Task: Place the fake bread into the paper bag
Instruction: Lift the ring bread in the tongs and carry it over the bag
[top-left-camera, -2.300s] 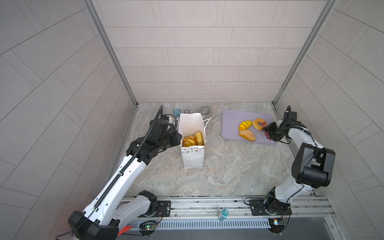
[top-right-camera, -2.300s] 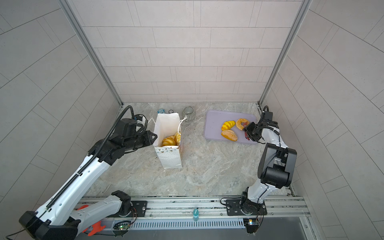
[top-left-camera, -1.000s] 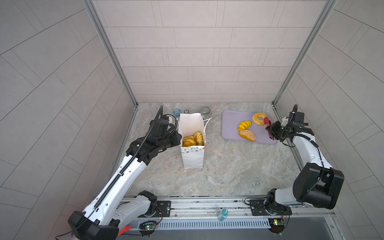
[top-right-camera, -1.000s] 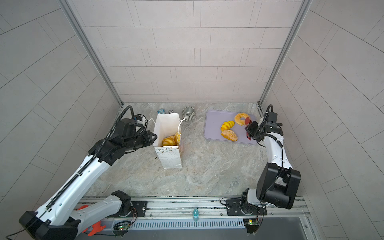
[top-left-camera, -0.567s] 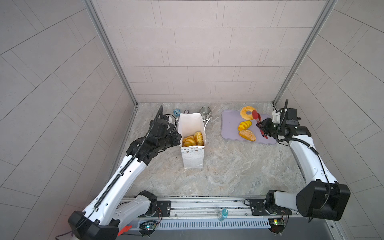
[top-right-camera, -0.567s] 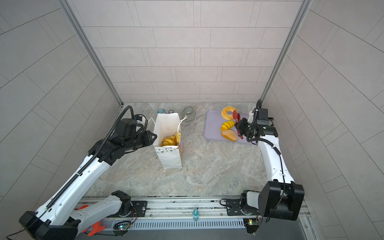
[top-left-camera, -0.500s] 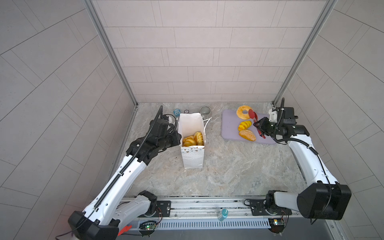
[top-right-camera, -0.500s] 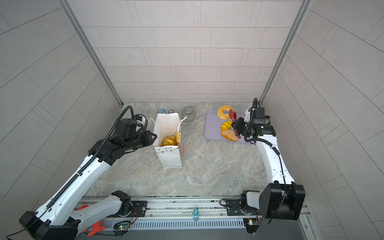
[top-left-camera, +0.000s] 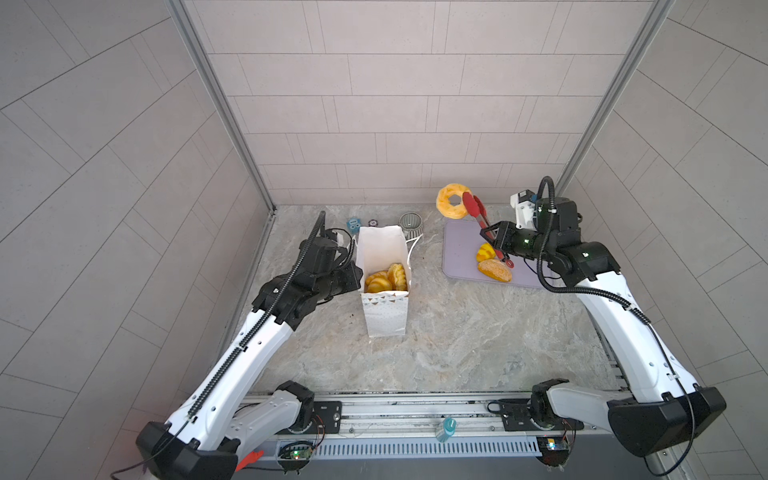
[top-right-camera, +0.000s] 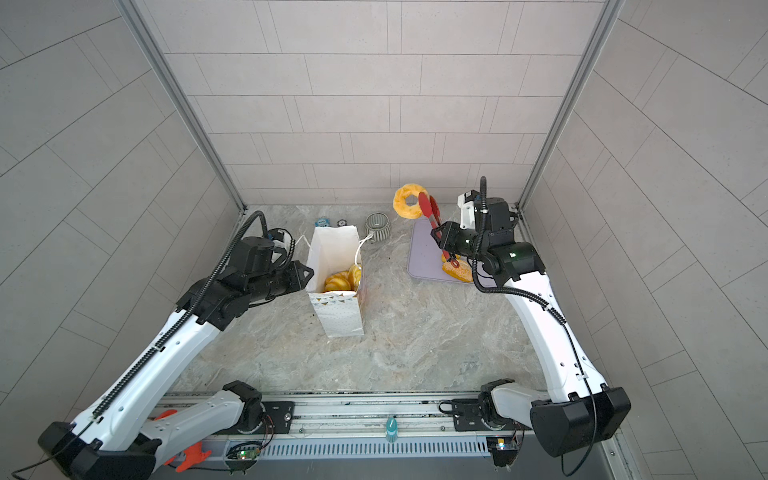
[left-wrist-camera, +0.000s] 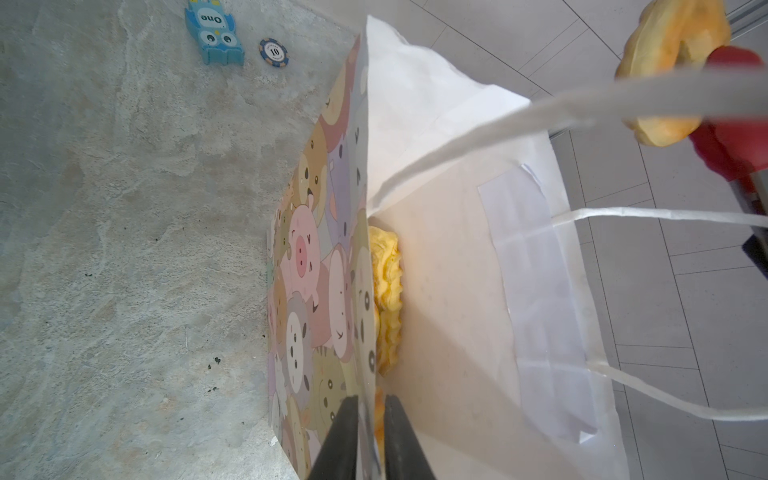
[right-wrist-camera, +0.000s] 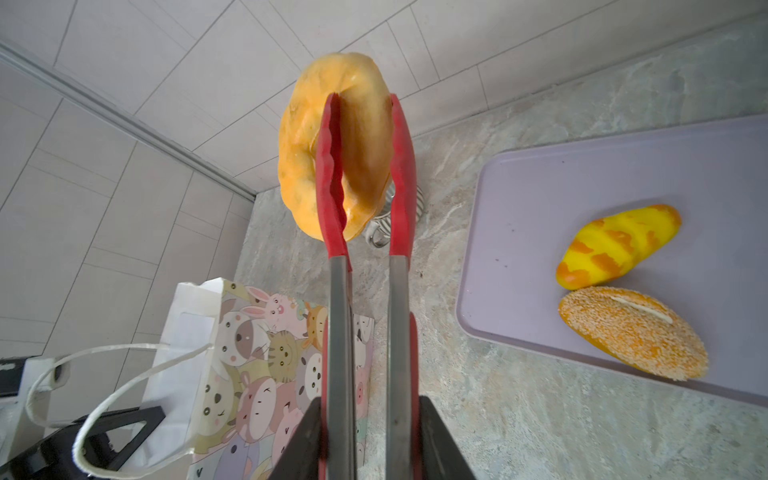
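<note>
The stone-patterned tabletop (top-left-camera: 457, 345) carries everything, and the paper bag (top-left-camera: 384, 316) stands upright on it, mouth open.

The left gripper (left-wrist-camera: 368, 399) comes in from the bag's left side. Its two dark fingers (left-wrist-camera: 340, 432) are pressed together on the bag's printed wall near the rim, one inside and one outside.

The right gripper (right-wrist-camera: 368, 407) hangs in the air to the right of the bag, fingers squeezed on the metal handles of the tongs (right-wrist-camera: 338, 311).

A lilac tray (top-left-camera: 461, 249) lies flat to the right of the bag, well apart from it.

The tongs' red tips pinch the ring bagel (top-left-camera: 444, 208), raised off the table to the right of the bag and farther back, not over its mouth.

Inside the bag, low down, sit several golden breads (top-left-camera: 384, 280).

On the tray, a striped loaf (right-wrist-camera: 615, 245) and a sesame bun (right-wrist-camera: 631, 332) lie touching.

Just behind the bag stands a ribbed cup (top-left-camera: 410, 220). Behind the bag's left corner lie an owl token (left-wrist-camera: 214, 35) and a poker chip (left-wrist-camera: 273, 52).
</note>
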